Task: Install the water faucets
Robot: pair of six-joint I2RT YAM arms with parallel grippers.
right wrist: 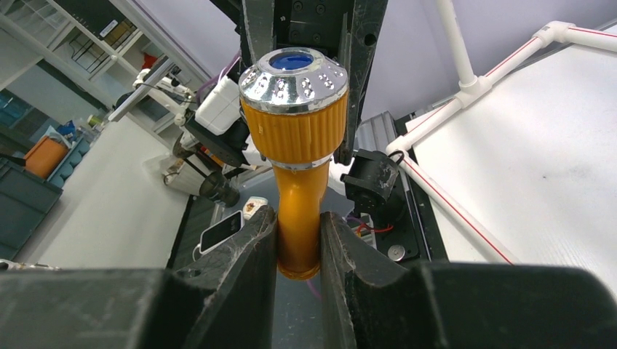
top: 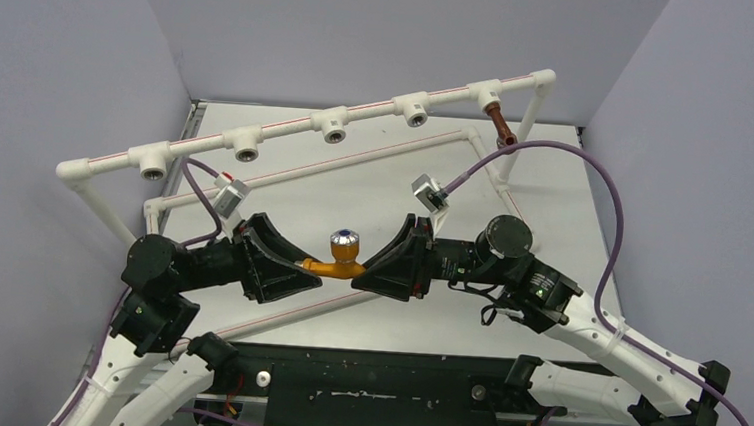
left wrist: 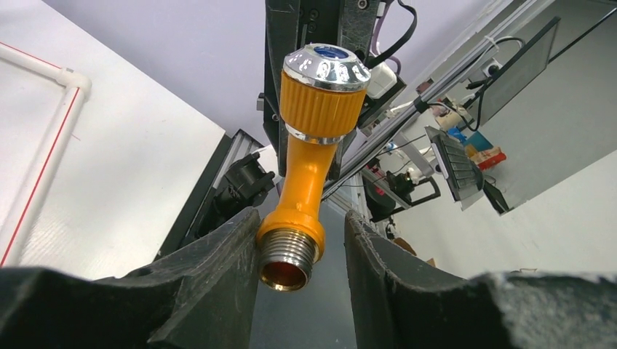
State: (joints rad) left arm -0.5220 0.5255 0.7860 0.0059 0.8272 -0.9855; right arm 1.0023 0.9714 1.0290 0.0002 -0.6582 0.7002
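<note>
The orange-yellow faucet (top: 337, 262) with its round silver end (top: 344, 239) hangs in mid-air between my two grippers, above the table's near middle. My right gripper (top: 367, 272) is shut on its smooth spout end (right wrist: 298, 233), both fingers pressed against it. My left gripper (top: 301, 265) is open around the threaded end (left wrist: 289, 251). One finger (left wrist: 218, 262) touches the thread and the other stands apart from it. The dark reddish-brown faucet (top: 500, 126) hangs from the far-right tee of the white pipe frame (top: 288, 135).
The frame's top pipe runs from left to back right with several open tee sockets (top: 334, 125) facing me. A lower pipe loop (top: 377, 158) with red stripes lies on the table. A purple cable (top: 596, 178) arcs over the right side.
</note>
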